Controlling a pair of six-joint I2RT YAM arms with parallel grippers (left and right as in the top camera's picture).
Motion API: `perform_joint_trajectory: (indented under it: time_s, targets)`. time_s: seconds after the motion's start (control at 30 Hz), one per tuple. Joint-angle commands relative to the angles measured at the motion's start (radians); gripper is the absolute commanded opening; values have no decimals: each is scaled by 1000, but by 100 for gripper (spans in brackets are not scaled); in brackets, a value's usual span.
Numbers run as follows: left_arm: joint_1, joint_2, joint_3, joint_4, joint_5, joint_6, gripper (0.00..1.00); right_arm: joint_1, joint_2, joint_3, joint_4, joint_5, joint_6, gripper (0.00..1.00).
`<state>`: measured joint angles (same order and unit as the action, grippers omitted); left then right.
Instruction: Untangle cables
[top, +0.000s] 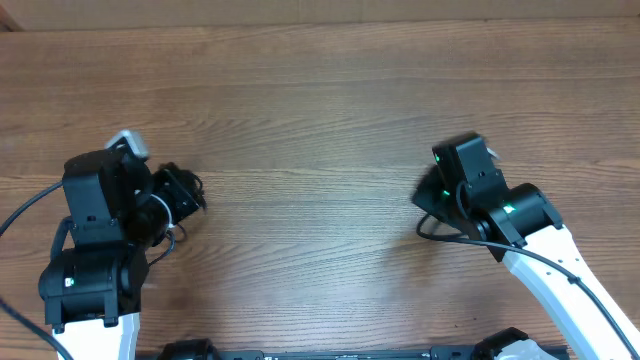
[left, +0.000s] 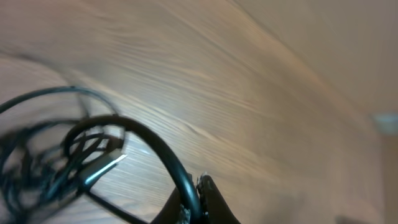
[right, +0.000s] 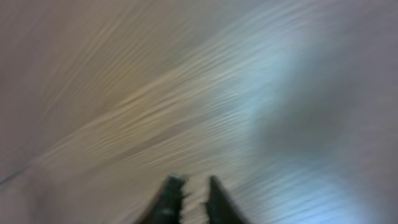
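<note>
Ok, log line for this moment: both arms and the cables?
left fingers: shut on a cable | cables: tangled bundle by left arm | right fingers: slightly apart, empty

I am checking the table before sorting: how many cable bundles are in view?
1. The cable bundle is at the left of the table, one cord pinched in the left gripper. More may be hidden under the arm.

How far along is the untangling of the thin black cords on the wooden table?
Nothing looks done: the thin black cords are one tangled clump with a silver plug inside it. In hand: the left gripper is shut on one strand. The right gripper is slightly open and empty over bare wooden table. Left: separating every cord.
</note>
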<state>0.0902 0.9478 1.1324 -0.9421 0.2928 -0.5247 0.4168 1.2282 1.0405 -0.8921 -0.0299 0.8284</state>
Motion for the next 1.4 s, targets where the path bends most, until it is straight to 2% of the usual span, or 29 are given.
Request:
perform_joint_trajectory:
  time_s: [0.0,0.1,0.3,0.43,0.53,0.67,0.83,1.0,1.27,1.37]
  targets:
    - [-19,9,14,15,327,356,4,16,21,8,102,-427,-171,23]
    - [-19,20,14,31,457,477,4,24,47,8,159,-534,-172,31]
    - [-19,51,14,114,688,530,4,84,77,8,130,-533,-270,31]
    - [-20,105,14,92,833,608,4,146,91,8,130,-528,-288,31]
    - [-20,148,14,53,831,644,4,159,90,8,130,-504,-289,31]
    - [-20,202,14,-30,835,747,4,146,90,8,131,-495,-361,32]
    - [-27,254,14,-106,835,848,4,115,90,8,165,-490,-371,35]
    - [-107,284,14,-113,835,893,4,127,98,8,217,-373,-412,35]
    - [-205,288,14,-111,834,945,4,139,177,8,244,-371,-418,34]
    - [-204,288,14,-111,834,945,4,140,235,8,233,-370,-418,26]
